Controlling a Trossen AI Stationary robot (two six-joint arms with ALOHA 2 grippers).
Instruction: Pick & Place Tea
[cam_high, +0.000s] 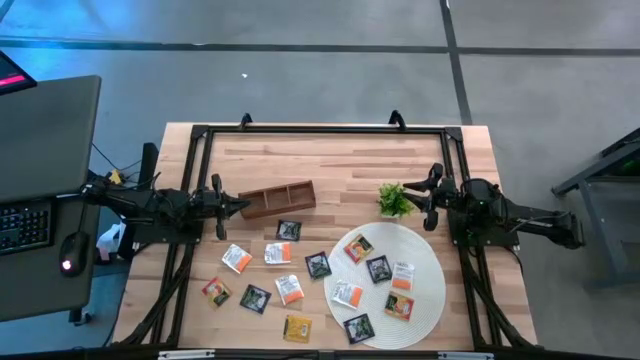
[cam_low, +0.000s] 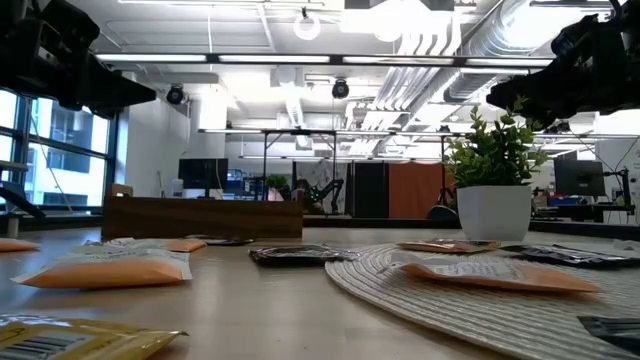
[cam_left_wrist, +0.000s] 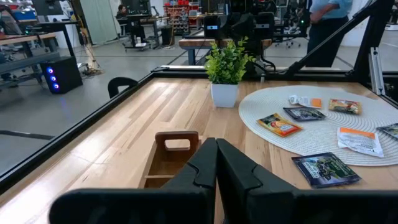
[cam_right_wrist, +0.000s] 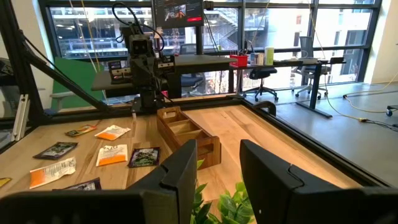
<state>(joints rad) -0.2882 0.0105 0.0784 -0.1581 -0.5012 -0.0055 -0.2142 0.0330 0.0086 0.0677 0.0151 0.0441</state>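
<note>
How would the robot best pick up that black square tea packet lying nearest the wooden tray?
Probably from straight above, fingers closing across two opposite edges of the black square tea packet. It lies flat on the wooden table, so no side gives purchase. It sits apart from the brown wooden divided tray and other packets, leaving room.

My two claws, left (cam_high: 243, 206) and right (cam_high: 420, 197), are matte black. The table (cam_high: 340, 160) is pale wood with black rails, and the divided tray (cam_high: 277, 198) upper left of centre is darker brown. The round mat (cam_high: 430, 300) lower right is white and ribbed. Tea packets (cam_high: 290, 289) come in black, white-and-orange, yellow and red-green. The little plant (cam_high: 394, 198) is bright green.
</note>
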